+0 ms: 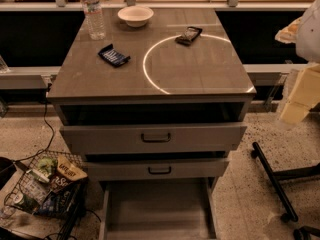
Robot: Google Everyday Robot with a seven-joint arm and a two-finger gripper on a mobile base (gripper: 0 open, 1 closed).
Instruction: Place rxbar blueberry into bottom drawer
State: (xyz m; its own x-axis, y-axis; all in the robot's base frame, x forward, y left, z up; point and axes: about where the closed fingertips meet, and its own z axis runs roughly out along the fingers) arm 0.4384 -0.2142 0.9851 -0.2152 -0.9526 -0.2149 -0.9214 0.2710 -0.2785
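Observation:
The rxbar blueberry (114, 55), a small flat dark blue bar with white lettering, lies on the left part of the grey cabinet top (200, 69). The bottom drawer (157, 209) is pulled out below the two upper drawers, and the part of its flat floor that shows is bare. My gripper (294, 109) shows as a pale cream shape at the right edge, beside the cabinet's right side. It is far from the bar and holds nothing that I can see.
On the cabinet top stand a water bottle (93, 14) and a white bowl (135, 15) at the back, with a dark brown bar (189, 35) at the back right. A wire basket of snacks (45, 186) sits on the floor at the left. Black chair legs (272, 176) are at the right.

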